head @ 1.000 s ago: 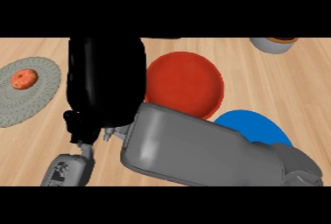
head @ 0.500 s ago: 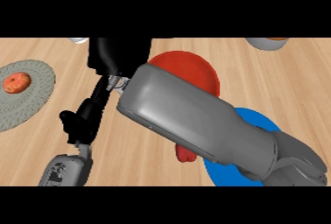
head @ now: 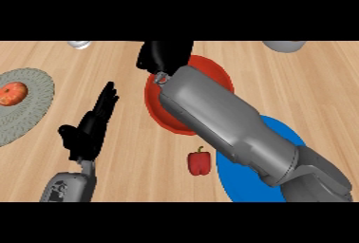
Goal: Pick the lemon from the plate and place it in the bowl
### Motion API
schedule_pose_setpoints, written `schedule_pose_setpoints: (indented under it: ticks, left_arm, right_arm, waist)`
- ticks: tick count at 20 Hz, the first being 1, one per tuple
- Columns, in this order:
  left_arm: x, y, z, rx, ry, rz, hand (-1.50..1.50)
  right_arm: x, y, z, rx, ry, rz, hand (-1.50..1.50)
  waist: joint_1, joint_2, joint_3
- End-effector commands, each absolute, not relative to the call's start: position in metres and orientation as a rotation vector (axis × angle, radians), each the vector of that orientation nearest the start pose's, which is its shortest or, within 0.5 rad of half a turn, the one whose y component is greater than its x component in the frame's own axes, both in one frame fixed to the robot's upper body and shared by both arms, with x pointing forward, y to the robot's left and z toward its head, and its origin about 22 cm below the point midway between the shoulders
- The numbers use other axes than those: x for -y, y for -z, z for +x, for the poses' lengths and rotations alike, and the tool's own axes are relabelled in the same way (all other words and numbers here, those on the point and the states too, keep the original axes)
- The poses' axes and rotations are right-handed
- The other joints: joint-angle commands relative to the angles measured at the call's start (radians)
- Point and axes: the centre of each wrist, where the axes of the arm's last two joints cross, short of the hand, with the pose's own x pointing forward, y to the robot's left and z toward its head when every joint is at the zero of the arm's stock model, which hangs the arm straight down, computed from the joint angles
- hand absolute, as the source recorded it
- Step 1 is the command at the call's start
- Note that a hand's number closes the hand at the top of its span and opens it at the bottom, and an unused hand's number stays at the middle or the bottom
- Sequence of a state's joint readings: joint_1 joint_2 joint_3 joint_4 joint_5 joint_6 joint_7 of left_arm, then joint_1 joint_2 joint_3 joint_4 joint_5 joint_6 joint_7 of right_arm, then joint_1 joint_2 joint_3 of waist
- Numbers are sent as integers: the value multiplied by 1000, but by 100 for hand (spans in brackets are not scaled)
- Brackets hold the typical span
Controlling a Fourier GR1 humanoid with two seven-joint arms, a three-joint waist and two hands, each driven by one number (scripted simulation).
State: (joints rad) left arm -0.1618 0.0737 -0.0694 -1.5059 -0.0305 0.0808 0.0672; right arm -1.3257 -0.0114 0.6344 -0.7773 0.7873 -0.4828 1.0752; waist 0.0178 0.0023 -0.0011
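Note:
A small orange-red round fruit [head: 13, 93] lies on a grey ribbed plate [head: 32, 114] at the left edge. A red round dish [head: 207, 71], which may be the bowl, sits at the middle back, half covered by my right forearm. That forearm runs from the lower right up to my right hand [head: 165, 54], which hangs over the red dish's far left rim. Its underside is hidden. My left hand [head: 89, 129] stands open at the lower left, fingers up, to the right of the grey plate and apart from it.
A blue plate [head: 242, 182] lies at the lower right under my right forearm. Just left of it a small red bell pepper [head: 199, 163] rests on the wooden counter. Two grey objects [head: 79, 44] [head: 284, 45] show at the back edge.
My right arm has swung away from the grey plate, with the hand going further back over the red dish. The bell pepper has come into view. My left hand has come into full view.

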Motion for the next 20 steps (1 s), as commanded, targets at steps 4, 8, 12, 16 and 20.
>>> schedule_pose_setpoints:
  ticks: [4, 8, 12, 16, 20]
  left_arm:
    - [-212, -31, 279, 1611, 136, 49, 0]
    - [-217, -38, 283, 1588, 133, 42, 0]
    - [-217, -42, 281, 1600, 115, 61, 0]
    - [-207, -25, 286, 1588, 113, 51, 0]
    - [-205, -23, 274, 1593, 113, 44, 0]
  right_arm:
    - [3, -133, 407, 1398, -530, -1225, 150]
    - [12, -121, 407, 1327, -555, -1086, 150]
    - [49, -76, 398, 1300, -508, -938, -150]
    - [41, -99, 398, 1424, -514, -790, -150]
    - [60, -83, 400, 1572, -386, -785, -150]
  waist:
    - [-1, 4, 1]
    - [2, 4, 1]
    - [-10, 2, 2]
    - [-14, 1, 1]
    - [-4, 3, 2]
